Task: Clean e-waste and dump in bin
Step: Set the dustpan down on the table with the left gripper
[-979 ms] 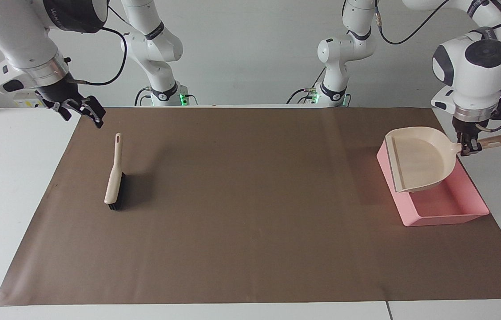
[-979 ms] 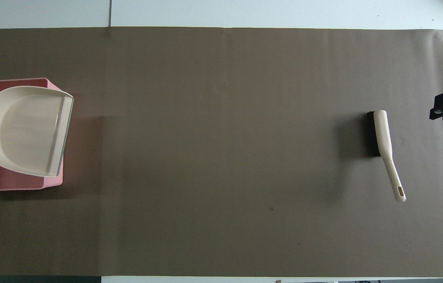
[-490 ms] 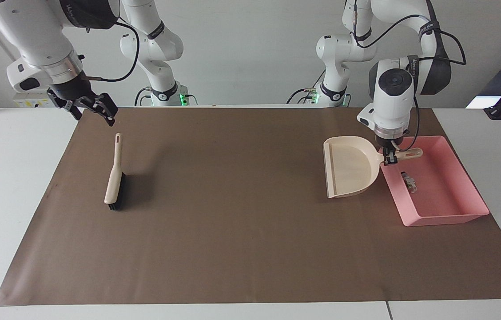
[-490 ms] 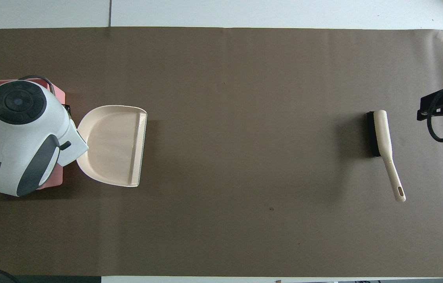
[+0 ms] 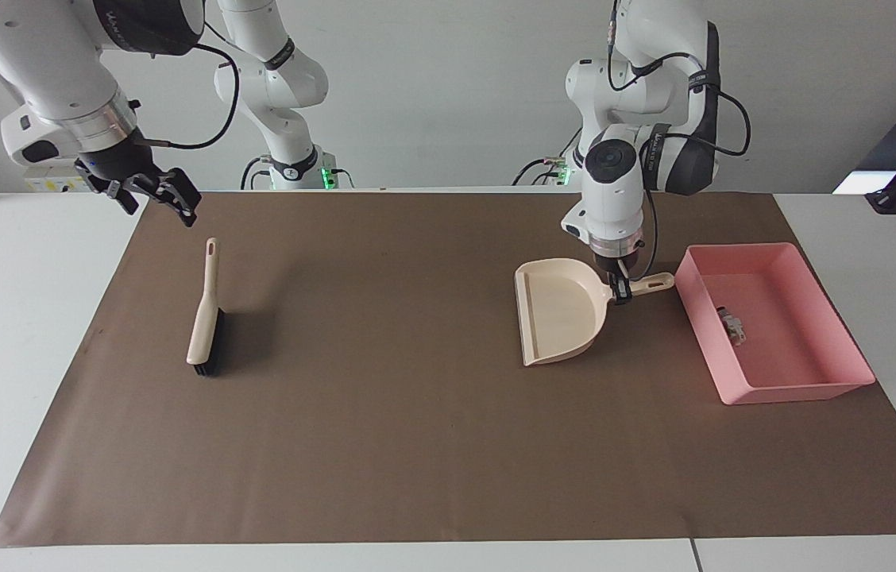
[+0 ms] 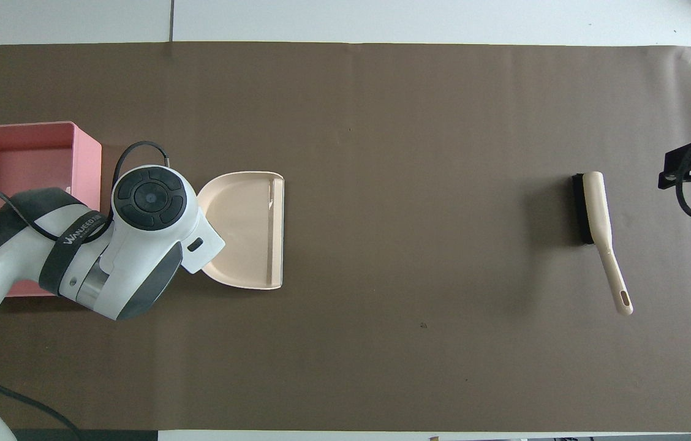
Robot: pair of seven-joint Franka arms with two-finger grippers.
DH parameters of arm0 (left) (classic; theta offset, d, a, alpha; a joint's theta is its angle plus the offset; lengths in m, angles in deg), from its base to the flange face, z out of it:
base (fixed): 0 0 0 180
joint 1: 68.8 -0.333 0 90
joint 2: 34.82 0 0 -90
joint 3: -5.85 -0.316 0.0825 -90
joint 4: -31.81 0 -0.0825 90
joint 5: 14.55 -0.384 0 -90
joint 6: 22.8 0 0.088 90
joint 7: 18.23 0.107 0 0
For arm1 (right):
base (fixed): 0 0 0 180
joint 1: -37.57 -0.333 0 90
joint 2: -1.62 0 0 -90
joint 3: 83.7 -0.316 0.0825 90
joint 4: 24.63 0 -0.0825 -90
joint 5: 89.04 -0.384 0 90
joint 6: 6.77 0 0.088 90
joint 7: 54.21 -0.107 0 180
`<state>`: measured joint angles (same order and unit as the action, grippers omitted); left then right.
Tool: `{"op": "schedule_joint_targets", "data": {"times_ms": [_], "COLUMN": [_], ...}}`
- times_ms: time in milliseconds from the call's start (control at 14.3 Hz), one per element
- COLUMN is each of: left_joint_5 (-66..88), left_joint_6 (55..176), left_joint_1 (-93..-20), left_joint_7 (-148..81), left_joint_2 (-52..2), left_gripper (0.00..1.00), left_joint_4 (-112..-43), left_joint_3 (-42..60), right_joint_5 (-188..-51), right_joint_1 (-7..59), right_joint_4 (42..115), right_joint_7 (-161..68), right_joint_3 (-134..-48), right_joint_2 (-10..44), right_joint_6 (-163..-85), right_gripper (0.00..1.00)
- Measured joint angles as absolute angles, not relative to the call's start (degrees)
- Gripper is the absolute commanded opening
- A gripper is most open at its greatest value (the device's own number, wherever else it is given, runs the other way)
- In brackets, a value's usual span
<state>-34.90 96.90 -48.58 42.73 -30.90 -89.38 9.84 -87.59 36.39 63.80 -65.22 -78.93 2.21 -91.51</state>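
- Pink plastic, shallow and sloped: the bin sits toward the left arm's end of the table, and the e-waste now lies inside it, a few tiny pieces on its floor near the wall closest to the dustpan.
- Beige dustpan has left the bin. A second ago it hung over the tray and hid the floor; now it is beside the bin, over the brown mat, its scoop empty and its mouth turned toward the right arm's end.
- Left gripper is clamped on the dustpan's handle, just where it joins the scoop. Whether the pan already rests on the mat I cannot tell.
- That shift suggests the dumping is done and only setting the pan down and letting go remains.
- Brush lies flat on the mat toward the right arm's end, unmoved.
- Right gripper waits in the air over the mat's edge close to the brush handle, fingers spread, holding nothing.
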Motion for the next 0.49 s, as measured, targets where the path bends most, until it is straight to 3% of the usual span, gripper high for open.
{"op": "schedule_joint_targets", "data": {"times_ms": [490], "left_joint_5": [-34.9], "left_joint_6": [100.0], "left_joint_1": [-48.1], "left_joint_7": [40.9], "left_joint_2": [-26.9], "left_gripper": [0.00], "left_joint_4": [-89.4], "left_joint_3": [9.7], "right_joint_5": [-87.6], "right_joint_1": [37.3], "right_joint_4": [63.9], "right_joint_7": [-64.8], "right_joint_3": [-80.1], "right_joint_2": [2.2], "right_joint_6": [-91.5], "right_gripper": [0.99]}}
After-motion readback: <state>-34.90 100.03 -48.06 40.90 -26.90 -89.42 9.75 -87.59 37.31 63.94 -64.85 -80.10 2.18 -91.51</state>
